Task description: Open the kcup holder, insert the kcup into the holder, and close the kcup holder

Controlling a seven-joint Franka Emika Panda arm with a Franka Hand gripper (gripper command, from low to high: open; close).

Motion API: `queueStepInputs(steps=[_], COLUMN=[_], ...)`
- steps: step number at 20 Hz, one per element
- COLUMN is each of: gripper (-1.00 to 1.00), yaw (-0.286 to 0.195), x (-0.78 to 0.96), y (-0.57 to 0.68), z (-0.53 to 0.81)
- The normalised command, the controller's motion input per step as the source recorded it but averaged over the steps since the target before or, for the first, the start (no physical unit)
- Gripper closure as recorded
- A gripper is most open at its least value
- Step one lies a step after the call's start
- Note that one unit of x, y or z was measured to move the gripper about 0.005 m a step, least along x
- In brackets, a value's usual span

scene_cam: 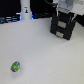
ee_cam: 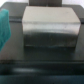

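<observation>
One kcup (scene_cam: 16, 65) lies alone on the white table (scene_cam: 45, 55), near the exterior view's lower left. One kcup holder (scene_cam: 63, 26) stands well apart, upper right, the gripper (scene_cam: 64, 11) directly above it; its opening cannot be told.

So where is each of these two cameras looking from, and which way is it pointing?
Exterior view: off the arm, above the white table, looking down across it at the kcup, the kcup holder and a white bottle-like object; the arm's light body sits over the holder.
Wrist view: on the wrist, close on a blurred dark box top; a teal part at the edge may be a finger.
Shared: probably the holder.
</observation>
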Motion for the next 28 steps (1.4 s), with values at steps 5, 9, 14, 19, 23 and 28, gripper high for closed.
queueStepInputs(steps=[5,9,14,19,23,28], gripper=[-1.00,1.00,1.00,1.00,1.00,1.00], yaw=[-0.011,-0.029,-0.042,-0.038,-0.077,-0.072], x=[-0.32,-0.29,-0.23,0.03,0.70,0.88], y=[0.02,0.03,0.02,-0.02,-0.20,-0.19], z=[-0.39,-0.18,-0.03,0.02,0.32,0.23])
